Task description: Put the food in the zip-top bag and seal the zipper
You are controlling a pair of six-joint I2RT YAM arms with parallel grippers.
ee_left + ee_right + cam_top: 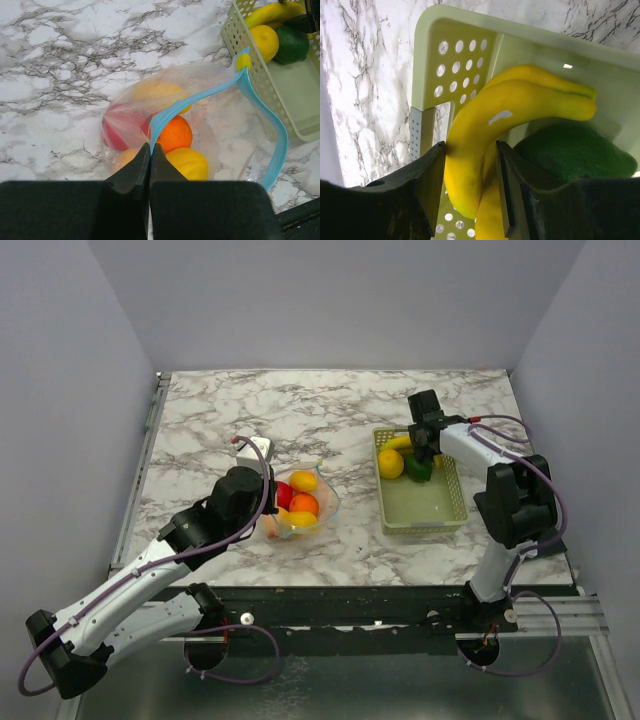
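marble table, slotted basket right of centre with banana, lemon, green piece, zip-top bag just left of it, mouth open, apple and orange inside, right gripper fingers part-open around banana in basket, left gripper fingers pressed together on blue zipper

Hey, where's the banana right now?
In the top view the banana lies on the right side, in the far corner of the basket, beside the green piece, between the fingers of the right hand.
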